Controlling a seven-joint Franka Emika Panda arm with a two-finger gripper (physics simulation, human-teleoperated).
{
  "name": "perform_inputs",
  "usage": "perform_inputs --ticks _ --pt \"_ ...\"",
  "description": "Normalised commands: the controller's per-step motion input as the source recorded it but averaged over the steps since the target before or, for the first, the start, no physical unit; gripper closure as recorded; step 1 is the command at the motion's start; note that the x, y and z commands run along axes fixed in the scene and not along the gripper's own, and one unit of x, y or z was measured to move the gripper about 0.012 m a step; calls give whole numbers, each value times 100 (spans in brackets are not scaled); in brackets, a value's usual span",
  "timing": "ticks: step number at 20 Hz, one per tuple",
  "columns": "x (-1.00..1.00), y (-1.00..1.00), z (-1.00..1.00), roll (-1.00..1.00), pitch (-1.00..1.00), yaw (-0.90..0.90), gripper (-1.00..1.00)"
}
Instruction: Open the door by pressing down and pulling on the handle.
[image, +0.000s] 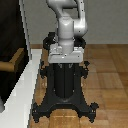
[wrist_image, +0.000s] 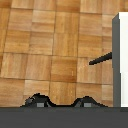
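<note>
Plainly, the task had not yet been started: the handle (image: 13, 61) was seen untouched at about nine o'clock in the exterior view, jutting from the door (image: 11, 50), a dark panel set along the exterior view's left behind the white frame (image: 30, 75). The tool (image: 66, 56) was held at the centre of that view, pointed down over the black pedestal (image: 65, 95) and well apart from the handle. Its jaws looked spread; the fingers were lost against the dark pedestal there, but both dark fingertips were shown set apart at six o'clock in the wrist view.

Several failures were judged possible. Because the lever was placed beside the white frame, a sideways approach could be blocked by the frame's edge (wrist_image: 120, 60), or the arm's links could be knocked against it. If the lever were caught near its tip rather than along the bar, the tool could be slid off during the downward press. A pull made before the lever was fully pressed would likely be resisted by the latch.

No brands, labels or writing could be read on the door, the frame, the arm (image: 70, 25) or the wooden floor (wrist_image: 45, 45).
</note>
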Motion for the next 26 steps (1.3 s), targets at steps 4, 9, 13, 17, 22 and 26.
perform_inputs --ticks 4,9,13,17,22,26 --pt "0 0 0 0 0 0 -100" --pt "0 0 0 0 0 0 -100" --pt "0 0 25 0 0 0 -100" --pt "0 0 100 0 0 0 -100" --pt "0 0 80 0 0 0 -100" --pt "0 0 75 0 0 0 -100"
